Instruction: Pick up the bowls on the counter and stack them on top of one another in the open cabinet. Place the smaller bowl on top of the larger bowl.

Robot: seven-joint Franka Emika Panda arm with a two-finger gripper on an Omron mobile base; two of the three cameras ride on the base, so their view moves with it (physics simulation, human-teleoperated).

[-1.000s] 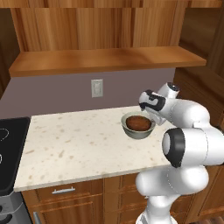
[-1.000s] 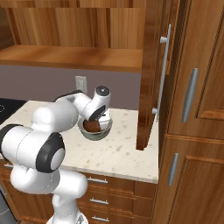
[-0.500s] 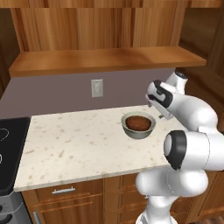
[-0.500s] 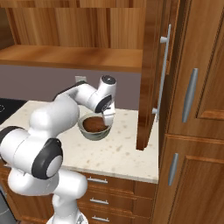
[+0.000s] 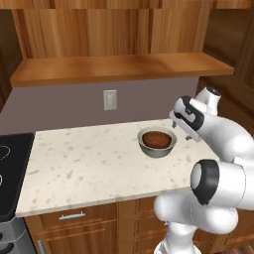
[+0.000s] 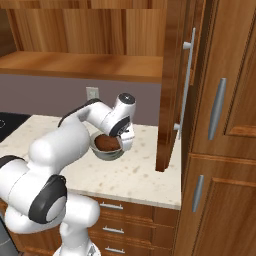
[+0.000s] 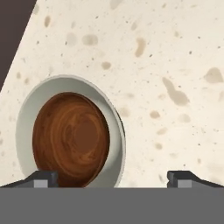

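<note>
The brown bowl sits inside the grey bowl on the counter; the gripper, spread wide, holds nothing.

Materials check: wood, stone-look, glaze, metal.
Smaller bowl: dark reddish-brown wood, swirled grain, slight sheen. Larger bowl: smooth pale grey-green glaze, whitish inside. Tabletop: beige stone-look, brown speckles, matt. Open cabinet: mid-brown planks, vertical grain on back panel, satin finish. Cabinet door handles: brushed grey metal. Stovetop: black, smooth, glossy. Wall outlet: off-white plastic. Arm shell: glossy white plastic, dark joints. Gripper: fingertips dark, matt.
</note>
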